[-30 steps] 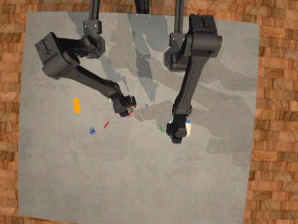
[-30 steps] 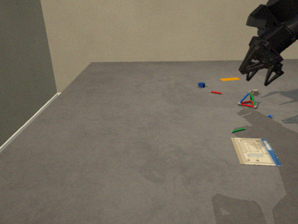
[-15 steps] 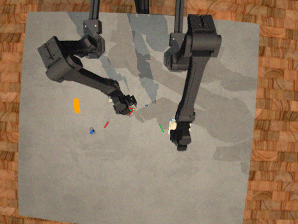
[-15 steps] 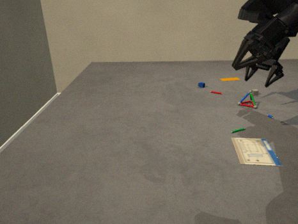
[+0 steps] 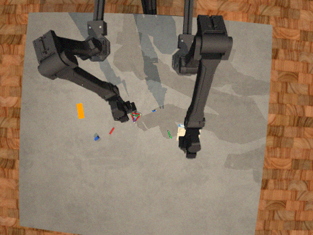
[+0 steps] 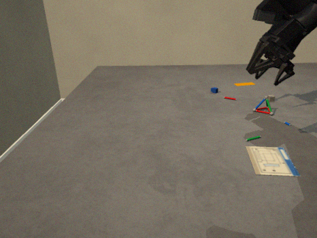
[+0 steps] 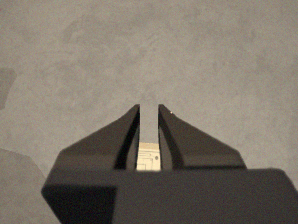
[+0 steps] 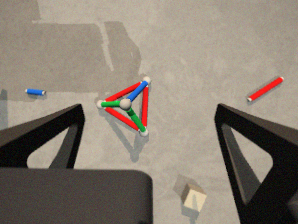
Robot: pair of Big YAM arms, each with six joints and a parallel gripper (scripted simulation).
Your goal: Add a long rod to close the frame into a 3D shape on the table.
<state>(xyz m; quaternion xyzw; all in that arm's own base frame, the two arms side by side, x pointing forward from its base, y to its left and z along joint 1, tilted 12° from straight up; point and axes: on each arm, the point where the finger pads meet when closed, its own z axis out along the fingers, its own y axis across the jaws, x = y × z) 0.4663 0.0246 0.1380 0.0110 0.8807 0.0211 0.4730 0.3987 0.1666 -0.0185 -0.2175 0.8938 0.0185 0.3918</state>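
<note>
The rod-and-ball frame (image 5: 135, 116) stands on the grey table. In the right wrist view (image 8: 127, 105) it shows a red triangle on the table, with a blue rod and green rods rising to a top ball. My right gripper (image 8: 149, 111) is open wide and empty, hovering above the frame (image 6: 264, 107). It shows in the top and exterior views (image 5: 129, 109) (image 6: 269, 76). A loose red rod (image 8: 265, 89) lies to one side. My left gripper (image 5: 191, 152) (image 7: 149, 111) is shut on nothing, above a paper sheet (image 7: 148, 156).
A loose green rod (image 5: 169, 134) lies between the frame and the paper sheet (image 6: 272, 160). A short blue rod (image 8: 36, 92) lies near the frame. A small beige cube (image 8: 194, 198) sits beside the frame. A blue cube (image 5: 97, 137) and an orange strip (image 5: 80, 111) lie farther off.
</note>
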